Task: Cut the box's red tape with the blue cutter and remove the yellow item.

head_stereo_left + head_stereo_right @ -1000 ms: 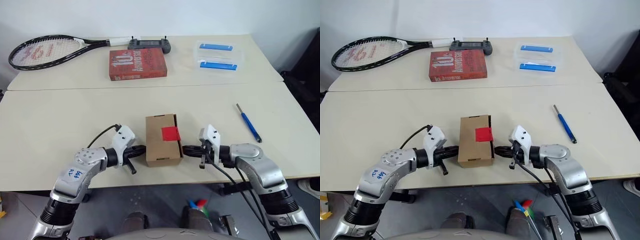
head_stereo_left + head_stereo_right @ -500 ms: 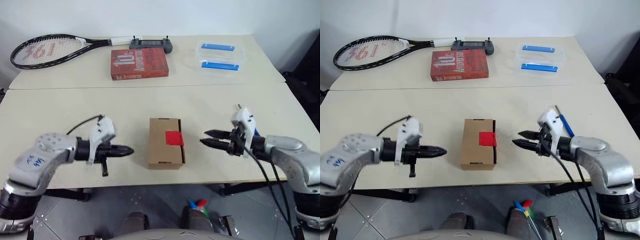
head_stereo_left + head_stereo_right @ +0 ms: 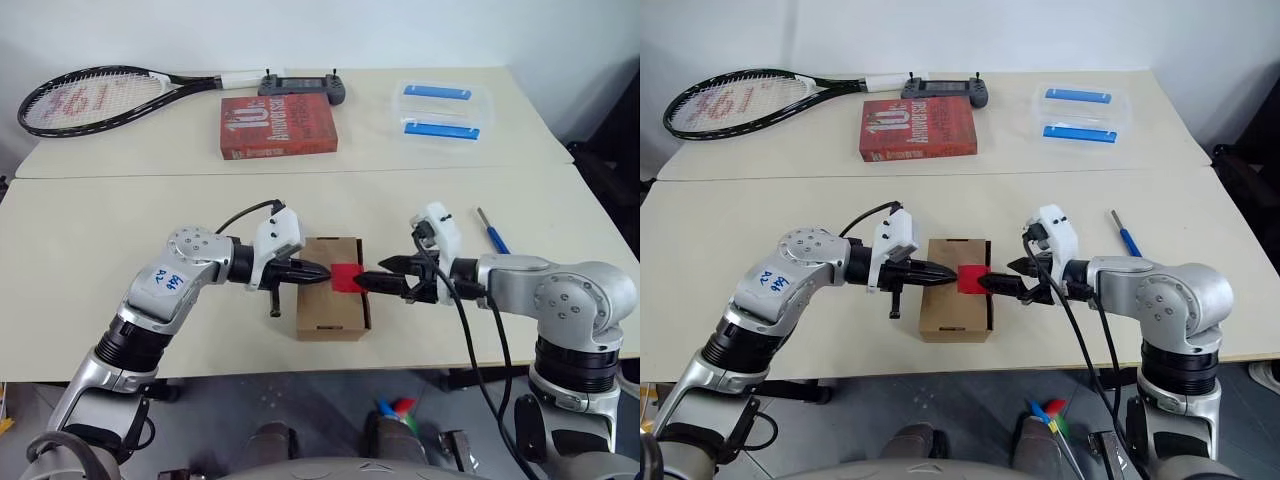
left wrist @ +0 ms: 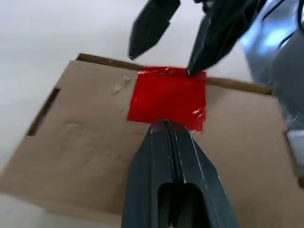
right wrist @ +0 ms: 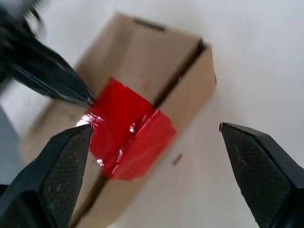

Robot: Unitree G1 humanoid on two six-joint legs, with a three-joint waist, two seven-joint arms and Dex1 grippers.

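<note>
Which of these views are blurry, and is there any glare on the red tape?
Left wrist view: the box edges are smeared, and the red tape shows small white glints. Right wrist view: the left gripper is blurred, with glints on the tape. Eye views: sharp and evenly lit.

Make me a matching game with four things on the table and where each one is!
Things:
1. blue cutter
2. red tape
3. tennis racket
4. red book

Places:
A. far left end of the table
B. stuck on the box, between the two pincers
C. lying beyond the right arm
D. beside the racket, in front of the grey controller

Pairs: 1-C, 2-B, 3-A, 4-D
</note>
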